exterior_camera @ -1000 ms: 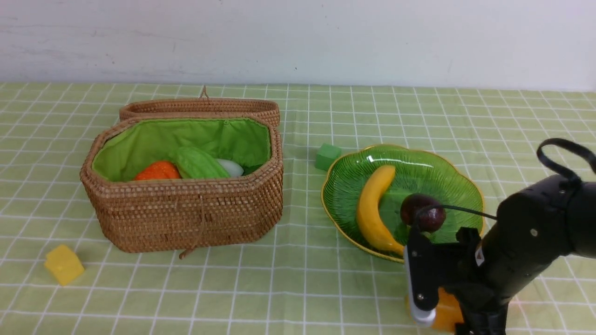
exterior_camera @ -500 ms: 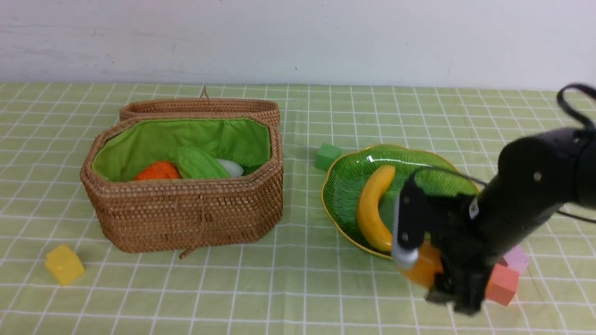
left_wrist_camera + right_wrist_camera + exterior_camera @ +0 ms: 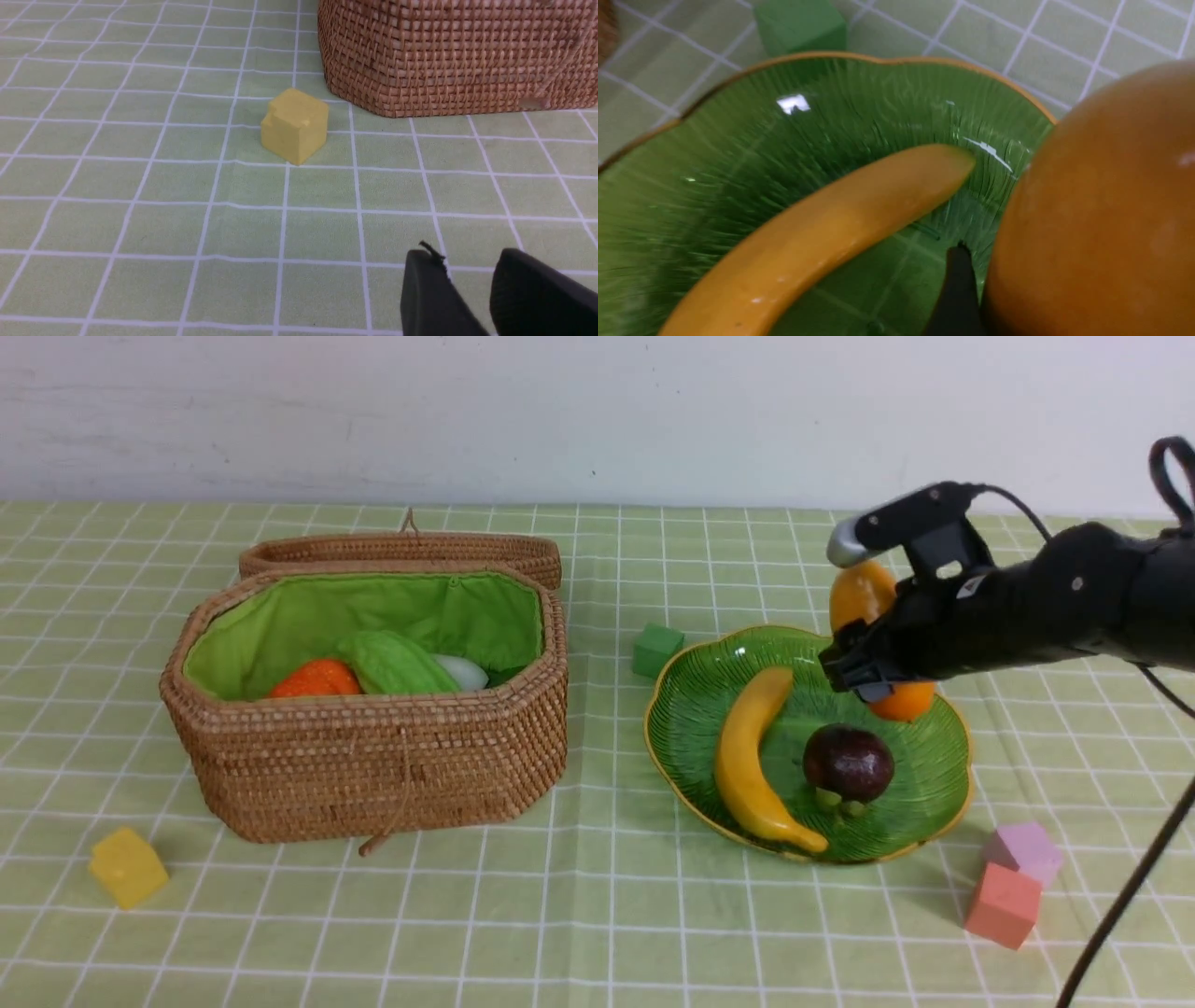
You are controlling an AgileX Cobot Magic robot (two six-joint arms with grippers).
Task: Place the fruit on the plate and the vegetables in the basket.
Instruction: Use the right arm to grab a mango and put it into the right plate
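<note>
The orange mango (image 3: 873,644) is held in the right tool (image 3: 864,616), whose jaws are clamped on it, at the right of the front view, up in the air over the far edge of the plate (image 3: 681,709). In the right wrist view the mango (image 3: 1097,210) fills the right side, with the plate (image 3: 738,154) and the tip of the banana (image 3: 840,224) under it. The banana (image 3: 752,756) and the dark purple mangosteen (image 3: 848,763) are already seen lying in the plate, side by side. The basket (image 3: 373,765) is seen at the left, open, with the orange pumpkin (image 3: 316,679), the green gourd (image 3: 397,663) and a bit of the white radish (image 3: 464,670) inside. The mango looks hard, smooth and shiny, so it is likely light but slippery, and it is best held across its middle, where it is fattest. The plate looks like glass and could be chipped, so a soft landing is probably needed, in the free spot behind the mangosteen. The left tool (image 3: 467,294) is seen low in its own view, above the surface (image 3: 140,210) near a yellow cube (image 3: 294,126); its jaws are a little apart and nothing is held.
</note>
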